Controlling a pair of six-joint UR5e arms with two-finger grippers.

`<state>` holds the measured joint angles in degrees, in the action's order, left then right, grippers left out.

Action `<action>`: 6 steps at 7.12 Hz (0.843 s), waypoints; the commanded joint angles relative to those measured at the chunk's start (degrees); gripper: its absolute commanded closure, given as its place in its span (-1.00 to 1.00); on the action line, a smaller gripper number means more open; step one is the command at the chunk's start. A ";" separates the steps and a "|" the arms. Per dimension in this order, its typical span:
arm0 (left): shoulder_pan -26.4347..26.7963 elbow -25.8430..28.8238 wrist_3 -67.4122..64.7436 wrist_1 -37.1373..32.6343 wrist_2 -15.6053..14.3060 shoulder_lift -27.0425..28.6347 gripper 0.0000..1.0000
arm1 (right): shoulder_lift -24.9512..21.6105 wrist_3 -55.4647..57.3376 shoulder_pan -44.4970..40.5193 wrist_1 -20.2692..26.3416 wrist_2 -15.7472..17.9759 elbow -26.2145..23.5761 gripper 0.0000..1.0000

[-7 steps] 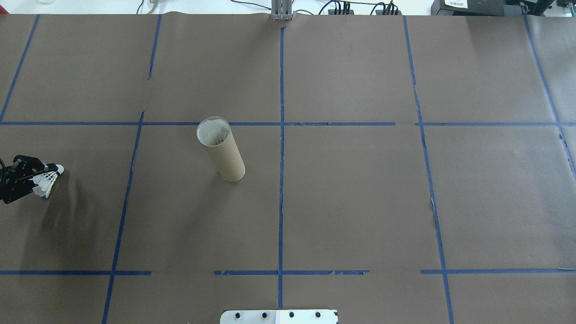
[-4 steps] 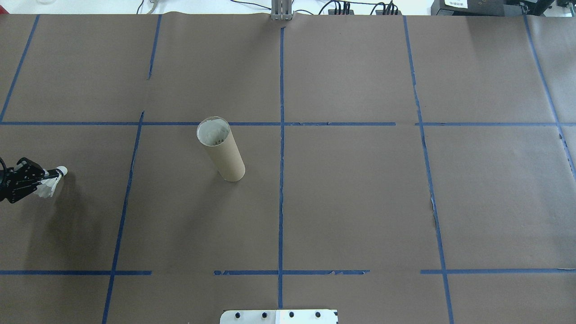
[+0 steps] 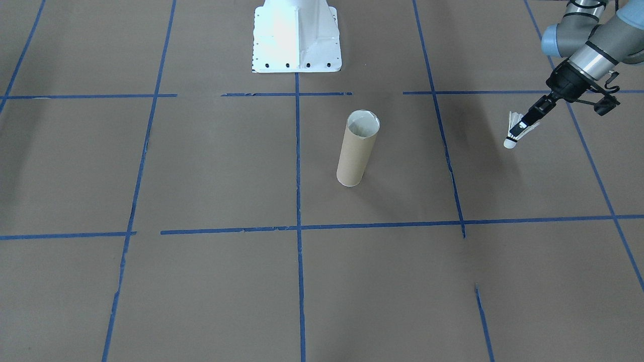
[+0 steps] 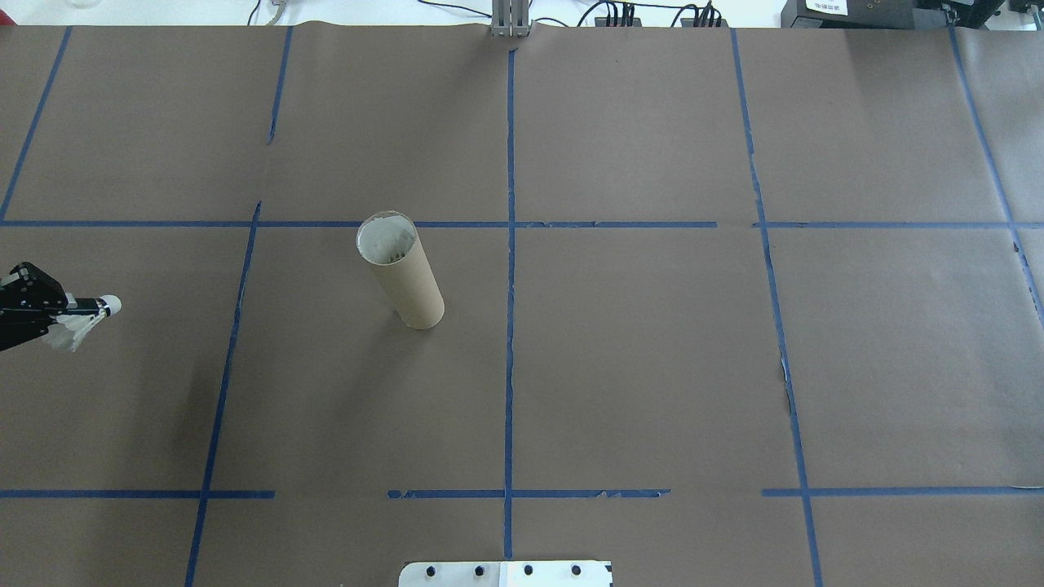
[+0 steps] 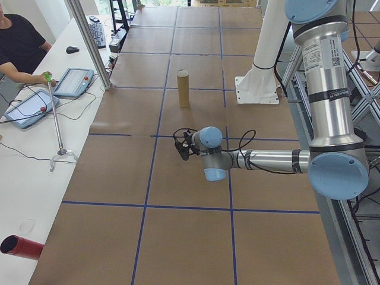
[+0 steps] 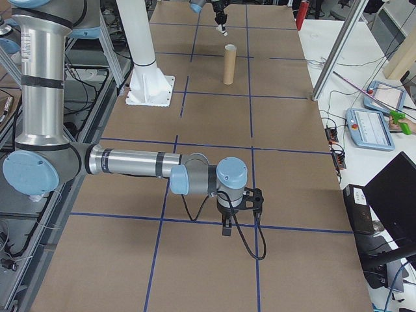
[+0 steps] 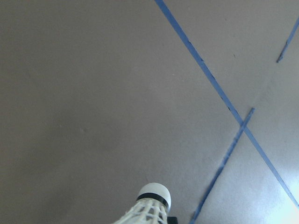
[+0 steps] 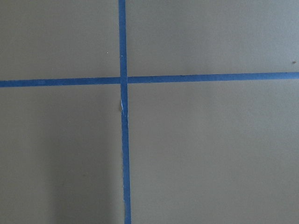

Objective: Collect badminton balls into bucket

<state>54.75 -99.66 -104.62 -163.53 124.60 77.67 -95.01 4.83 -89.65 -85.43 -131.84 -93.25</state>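
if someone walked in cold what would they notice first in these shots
Probably the tan cardboard tube standing upright by itself near the middle of the brown, blue-taped table. Next, the white shuttlecock pinched in the left pincer, held above the table off to the robot's left of the tube, cork tip pointing down and towards it.

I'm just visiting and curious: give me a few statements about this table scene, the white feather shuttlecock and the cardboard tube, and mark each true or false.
1. The left gripper holds the white feather shuttlecock. True.
2. The tan cardboard tube lies on its side. False: it stands upright, open end up.
3. The shuttlecock's rounded cork tip points down, clear of the brown paper-covered table. True.
4. The shuttlecock hangs directly over the tube's opening. False: it is well off to one side of the tube.
5. The right gripper grips the tube. False: it hangs over bare table, far from the tube.
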 commanded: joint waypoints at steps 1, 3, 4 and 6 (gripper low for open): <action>5.36 -15.93 13.69 23.87 5.82 0.64 1.00 | 0.00 0.00 0.00 0.00 0.00 0.00 -1.00; 5.37 -26.40 20.39 38.29 5.83 2.91 1.00 | 0.00 0.00 0.00 0.00 0.00 0.00 -1.00; 5.28 -32.46 25.47 53.69 5.65 9.02 1.00 | 0.00 0.00 0.00 0.00 0.09 0.00 -1.00; 5.11 -36.56 34.27 89.16 2.43 31.97 1.00 | 0.00 0.00 0.00 0.00 0.09 0.00 -1.00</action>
<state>60.00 -133.44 -76.19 -97.17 129.30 95.00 -95.01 4.83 -89.65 -85.43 -131.80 -93.25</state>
